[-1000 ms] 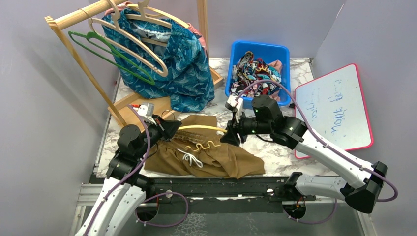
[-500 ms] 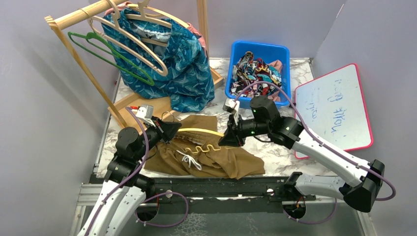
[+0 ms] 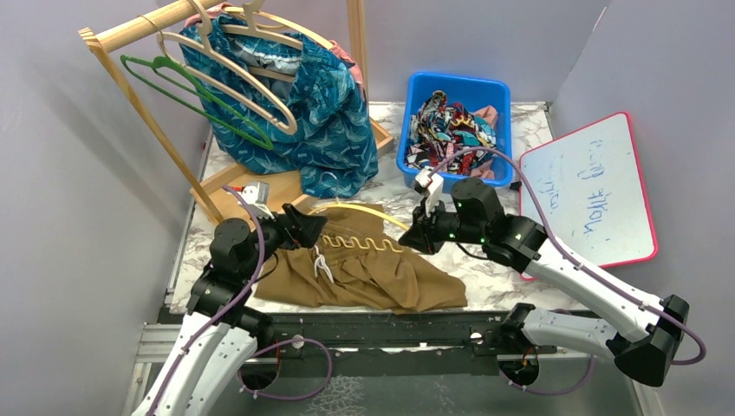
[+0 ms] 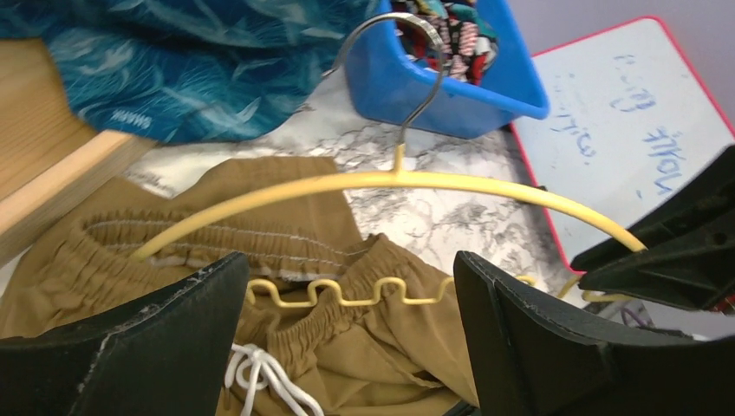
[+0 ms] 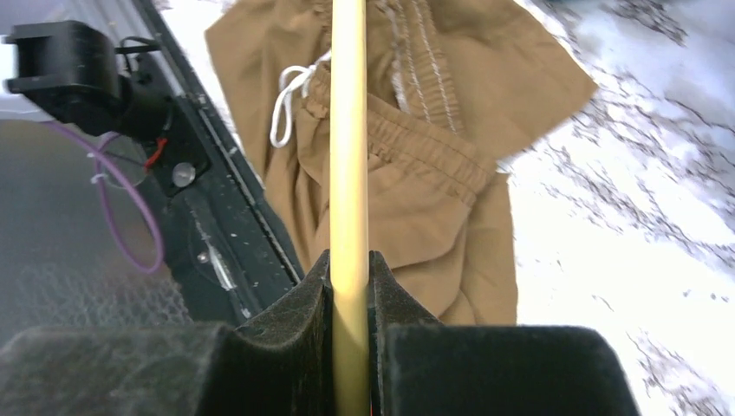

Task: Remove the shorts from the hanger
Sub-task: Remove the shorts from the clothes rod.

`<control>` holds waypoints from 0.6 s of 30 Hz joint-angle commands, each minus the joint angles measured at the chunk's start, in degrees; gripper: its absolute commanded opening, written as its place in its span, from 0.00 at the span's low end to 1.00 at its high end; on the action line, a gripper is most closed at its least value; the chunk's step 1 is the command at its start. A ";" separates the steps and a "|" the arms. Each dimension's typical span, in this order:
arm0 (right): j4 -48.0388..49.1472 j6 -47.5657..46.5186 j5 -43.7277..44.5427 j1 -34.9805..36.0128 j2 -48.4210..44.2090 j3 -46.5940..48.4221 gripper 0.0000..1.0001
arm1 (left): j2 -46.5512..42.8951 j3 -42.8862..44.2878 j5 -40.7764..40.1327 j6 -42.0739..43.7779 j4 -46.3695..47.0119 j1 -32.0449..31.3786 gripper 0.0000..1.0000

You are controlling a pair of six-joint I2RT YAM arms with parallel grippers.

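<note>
Marble-patterned table (image 3: 485, 290) filled the walled-in booth. A wooden rack (image 3: 130, 28) hung with teal shorts (image 3: 329, 121) stood far beyond the left gripper (image 4: 347, 260), and a whiteboard (image 3: 589, 186) and blue bin (image 3: 459, 87) sat out past the right gripper (image 5: 349, 286). Between the two grippers the olive-brown shorts (image 3: 364, 273) lay crumpled on the table. Their waistband looked to be free of the wavy lower bar of a yellow hanger (image 4: 390, 180).

The right gripper was clamped tight on one end of that hanger. The left one gaped wide and gripped nothing, with the waistband just ahead of its fingers. To my eye the left had no more need to pinch cloth and draw it off the hanger.
</note>
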 commanded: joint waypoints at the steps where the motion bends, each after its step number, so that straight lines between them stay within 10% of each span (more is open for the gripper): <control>1: 0.40 2.57 10.07 -0.11 -2.81 -0.75 0.01 | 1.42 1.06 -6.99 -2.66 -5.64 0.18 0.90; 18: 1.32 1.84 14.83 -0.11 -16.01 0.19 0.01 | 5.94 -1.71 -9.19 -4.92 -7.44 0.22 0.91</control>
